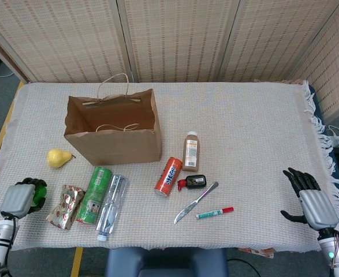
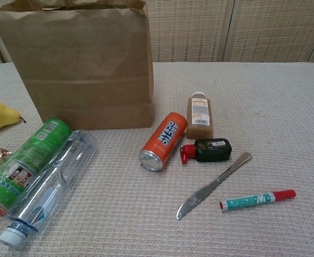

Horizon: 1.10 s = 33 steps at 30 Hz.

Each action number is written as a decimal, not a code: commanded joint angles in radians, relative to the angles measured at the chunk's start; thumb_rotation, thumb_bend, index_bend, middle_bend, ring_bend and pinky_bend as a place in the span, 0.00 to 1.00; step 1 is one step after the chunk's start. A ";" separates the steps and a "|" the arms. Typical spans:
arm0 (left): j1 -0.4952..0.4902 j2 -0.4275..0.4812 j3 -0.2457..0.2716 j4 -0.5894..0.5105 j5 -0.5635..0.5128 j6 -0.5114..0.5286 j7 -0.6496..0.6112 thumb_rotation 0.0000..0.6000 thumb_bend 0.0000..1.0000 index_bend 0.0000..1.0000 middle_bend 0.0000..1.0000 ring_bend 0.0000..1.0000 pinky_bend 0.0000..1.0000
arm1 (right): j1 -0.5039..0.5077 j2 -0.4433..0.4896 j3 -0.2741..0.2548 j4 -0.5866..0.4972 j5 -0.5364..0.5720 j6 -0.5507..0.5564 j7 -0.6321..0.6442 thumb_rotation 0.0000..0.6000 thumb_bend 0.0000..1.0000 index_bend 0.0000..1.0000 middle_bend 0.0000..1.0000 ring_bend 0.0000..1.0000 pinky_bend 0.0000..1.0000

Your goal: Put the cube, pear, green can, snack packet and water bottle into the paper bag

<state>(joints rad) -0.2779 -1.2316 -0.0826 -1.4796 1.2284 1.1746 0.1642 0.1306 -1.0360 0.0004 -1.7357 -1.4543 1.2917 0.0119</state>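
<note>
One item in hand: your left hand [image 1: 20,199] grips green cube [image 1: 38,195] at near-left edge. Carry high over far-left paper bag, release inside. Right hand [image 1: 310,202] idle, fingers spread.

Screened-off lab: cloth-covered table [image 1: 244,115], wicker partitions [image 1: 175,40]
</note>
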 commanded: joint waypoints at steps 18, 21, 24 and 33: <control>-0.152 0.303 -0.686 -0.533 -0.601 -0.039 -0.435 1.00 0.70 0.70 0.64 0.61 0.72 | 0.012 0.000 0.000 0.000 0.004 -0.023 0.014 1.00 0.06 0.00 0.00 0.00 0.00; -0.234 0.302 -0.684 -0.542 -0.624 -0.050 -0.355 1.00 0.70 0.70 0.64 0.61 0.72 | 0.014 0.001 0.001 -0.002 0.009 -0.029 0.018 1.00 0.06 0.00 0.00 0.00 0.00; -0.315 0.281 -0.658 -0.526 -0.633 -0.063 -0.276 1.00 0.70 0.70 0.64 0.61 0.72 | 0.016 0.003 0.002 -0.004 0.017 -0.036 0.023 1.00 0.06 0.00 0.00 0.00 0.00; -0.504 0.153 -0.548 -0.485 -0.688 -0.041 -0.089 1.00 0.70 0.69 0.63 0.61 0.72 | 0.024 0.012 0.003 -0.012 0.028 -0.055 0.047 1.00 0.06 0.00 0.00 0.00 0.00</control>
<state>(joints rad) -0.7530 -1.0517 -0.6576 -1.9772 0.5488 1.1269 0.0440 0.1536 -1.0248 0.0030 -1.7472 -1.4267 1.2370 0.0588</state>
